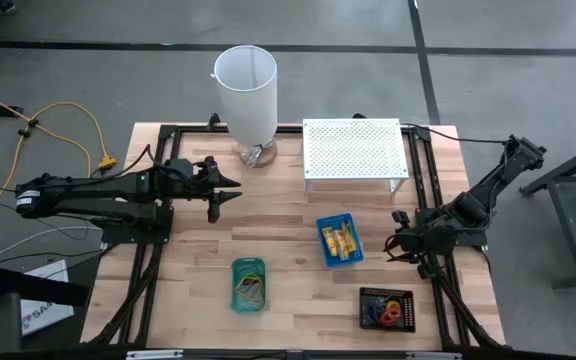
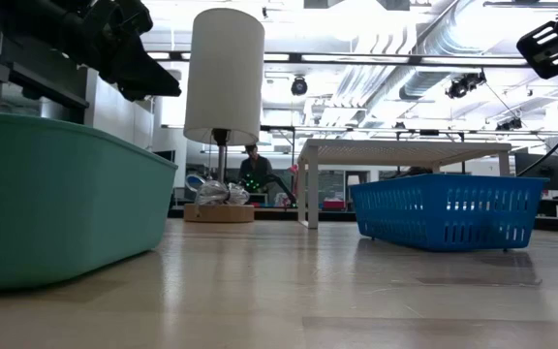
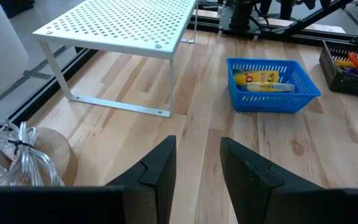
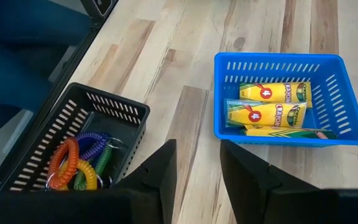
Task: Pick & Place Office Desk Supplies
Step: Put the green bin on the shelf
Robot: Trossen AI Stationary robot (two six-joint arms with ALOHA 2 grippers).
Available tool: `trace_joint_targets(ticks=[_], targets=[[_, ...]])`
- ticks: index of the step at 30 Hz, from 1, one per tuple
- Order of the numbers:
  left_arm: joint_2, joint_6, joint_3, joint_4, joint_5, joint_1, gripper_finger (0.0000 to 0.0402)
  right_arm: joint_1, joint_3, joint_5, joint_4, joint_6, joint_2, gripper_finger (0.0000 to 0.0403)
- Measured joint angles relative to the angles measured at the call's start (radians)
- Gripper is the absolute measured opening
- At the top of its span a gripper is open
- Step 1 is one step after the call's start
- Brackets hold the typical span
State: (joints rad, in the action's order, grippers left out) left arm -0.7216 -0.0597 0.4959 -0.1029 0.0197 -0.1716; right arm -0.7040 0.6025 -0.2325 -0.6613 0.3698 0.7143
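On the desk (image 1: pixel 288 225), the black tray (image 1: pixel 386 309) at near right held coiled loops (image 4: pixel 79 165); the green tray (image 1: pixel 248 284) held rubber bands (image 1: pixel 251 288). Farther, the blue tray (image 1: pixel 339 241) held yellow crayon packets (image 4: pixel 266 112). The right hand (image 1: pixel 408 250) hovered beside it, fingers apart, empty. The left hand (image 1: pixel 230 190) waited far left, fingers apart, empty.

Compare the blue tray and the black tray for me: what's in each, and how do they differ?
The blue tray holds yellow crayon packets lying flat; the black tray holds coiled loops in orange, yellow, green and purple. In the high view the blue tray sits mid-table and turned at an angle, while the black tray sits near the front edge, squarer to it. Both are slotted rectangular trays, and neither tool touches them.
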Motion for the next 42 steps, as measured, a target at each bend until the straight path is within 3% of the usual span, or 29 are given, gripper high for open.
trace_joint_targets(ticks=[34, 42], targets=[[-0.001, -0.025, 0.0, -0.005, 0.0, 0.0, 0.0119, 0.0, 0.0, 0.0, 0.0, 0.0, 0.0, 0.0111], [-0.072, -0.043, 0.0, -0.008, -0.042, 0.0, 0.0119, 0.0, 0.0, 0.0, 0.0, 0.0, 0.0, 0.0111]])
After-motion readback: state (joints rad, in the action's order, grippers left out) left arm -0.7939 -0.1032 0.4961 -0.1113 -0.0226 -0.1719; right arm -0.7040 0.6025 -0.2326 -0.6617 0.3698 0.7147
